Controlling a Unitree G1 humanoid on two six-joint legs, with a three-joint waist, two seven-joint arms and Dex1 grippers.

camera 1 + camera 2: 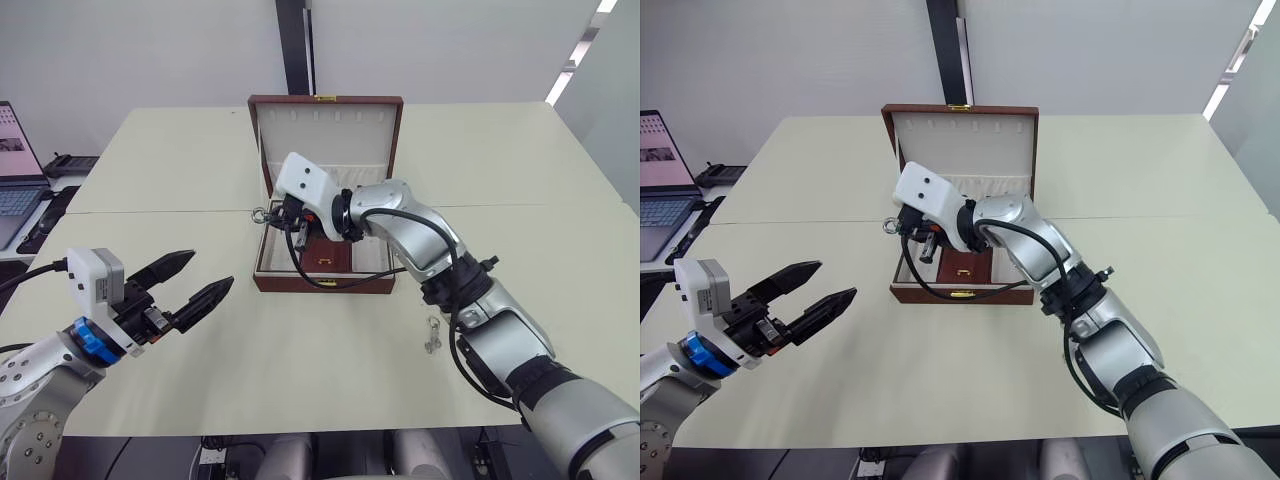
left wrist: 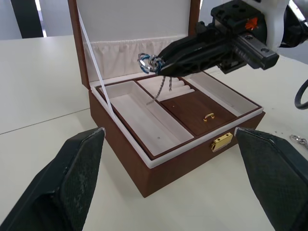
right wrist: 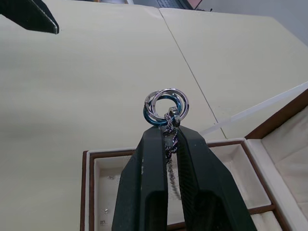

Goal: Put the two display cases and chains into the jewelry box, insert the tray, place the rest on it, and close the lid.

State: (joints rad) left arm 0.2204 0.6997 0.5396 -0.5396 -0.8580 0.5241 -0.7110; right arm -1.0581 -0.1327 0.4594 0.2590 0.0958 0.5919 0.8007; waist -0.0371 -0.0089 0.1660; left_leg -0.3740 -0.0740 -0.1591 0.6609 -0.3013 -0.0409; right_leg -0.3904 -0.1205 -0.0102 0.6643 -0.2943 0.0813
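Note:
The jewelry box (image 1: 325, 284) stands open at the table's middle, its lid (image 1: 325, 130) upright behind. The tray (image 2: 192, 108) sits inside it, with cream compartments and a brown centre panel. My right gripper (image 3: 168, 131) is shut on a silver trinket (image 3: 166, 103) of linked rings, whose short chain hangs above the tray's left compartment (image 2: 144, 120). A second trinket (image 1: 433, 335) lies on the table to the right of the box. My left gripper (image 1: 210, 272) hovers open and holding nothing over the table, to the front left of the box. The display cases and chains are out of view.
A white ribbon stay (image 2: 94, 62) runs from the lid to the box's left wall. A laptop (image 1: 15, 190) and a dark device (image 1: 65, 162) sit on a side surface far left. A seam (image 1: 150, 211) crosses the table.

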